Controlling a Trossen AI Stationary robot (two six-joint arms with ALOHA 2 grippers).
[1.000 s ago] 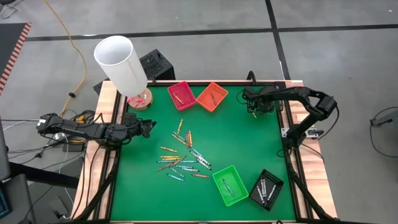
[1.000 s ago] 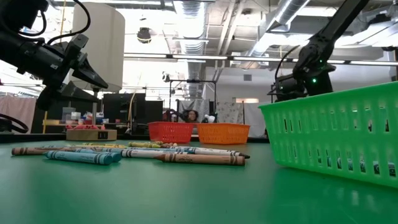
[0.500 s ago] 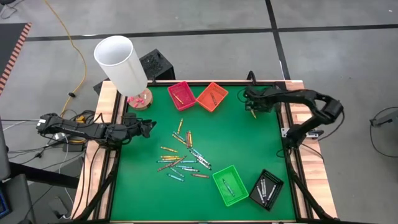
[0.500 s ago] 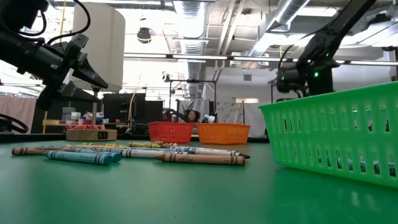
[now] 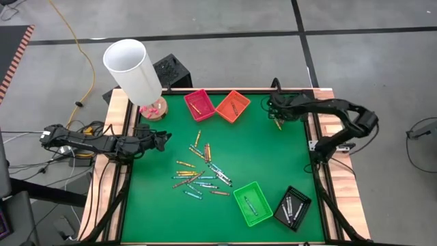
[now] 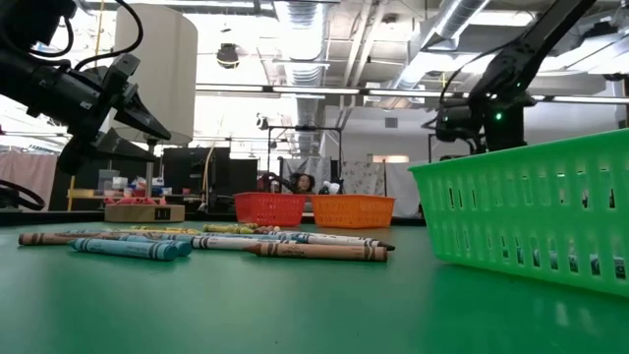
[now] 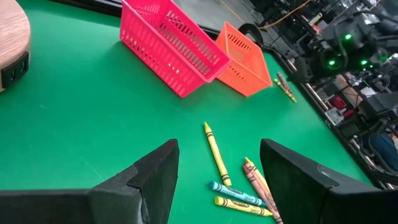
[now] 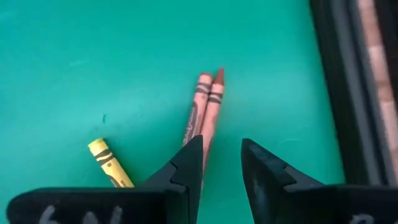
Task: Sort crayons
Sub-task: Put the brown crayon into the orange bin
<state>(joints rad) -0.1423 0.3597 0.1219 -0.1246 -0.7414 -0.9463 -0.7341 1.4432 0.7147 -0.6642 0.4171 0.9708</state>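
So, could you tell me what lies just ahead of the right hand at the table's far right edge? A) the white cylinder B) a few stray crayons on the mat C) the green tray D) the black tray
B: the right hand hangs open over stray crayons, brown and yellow, on bare green mat.

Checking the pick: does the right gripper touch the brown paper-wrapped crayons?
Cannot tell. In the right wrist view the right gripper stands open around the brown paper-wrapped crayons; contact is unclear.

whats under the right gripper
Under the open right gripper: two brown crayons side by side and a yellow crayon. Their near ends are hidden by the fingers.
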